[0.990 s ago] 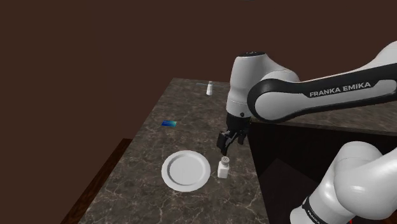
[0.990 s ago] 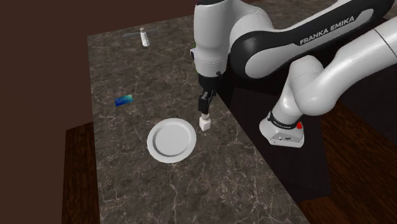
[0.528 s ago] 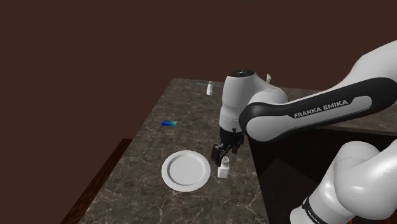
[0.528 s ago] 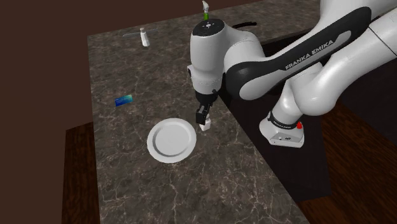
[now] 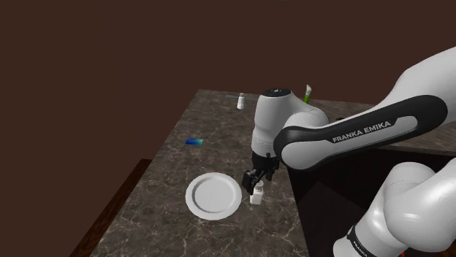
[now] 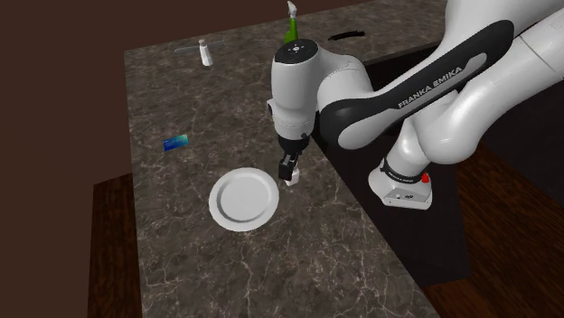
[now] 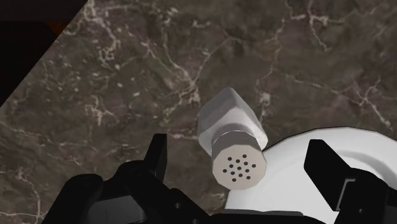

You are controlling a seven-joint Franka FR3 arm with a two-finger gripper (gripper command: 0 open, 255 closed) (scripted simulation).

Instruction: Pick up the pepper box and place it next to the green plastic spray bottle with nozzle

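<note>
**Shoulder view.** A white plate (image 5: 213, 195) lies on the dark, veined stone surface (image 5: 219, 124). The pepper box (image 5: 257, 196) stands upright just beside the plate, on the shoulder view's right. It is small and white, and its top is hidden by the claw (image 5: 253, 179), which hangs low right over it. A blue item (image 5: 194, 141) lies well apart from the plate, farther up the surface. Farther still are a small white bottle (image 5: 240, 101) and a green spray bottle (image 5: 308, 93), the latter partly behind the arm.

**Second exterior view.** The pepper box (image 6: 289, 181) shows as a white block by the plate (image 6: 243, 200), at its rim on the second exterior view's right. The claw (image 6: 287, 167) is down around its upper part. The spray bottle (image 6: 291, 23), green with a pale nozzle, stands far from the plate at the surface's (image 6: 271, 262) back edge. The blue item (image 6: 175, 141) and the white bottle (image 6: 206, 54) are also well away from the plate.

**Wrist view.** The pepper box (image 7: 229, 121) has a white body with flat, bevelled sides and a grey round cap pierced with small dark holes. It stands on the surface (image 7: 159, 63) right at the rim of the plate (image 7: 289, 181). The claw (image 7: 236, 141) is open. Its black fingers (image 7: 156, 153) stand apart on either side of the box, with a gap showing on each side, so nothing is gripped.
</note>
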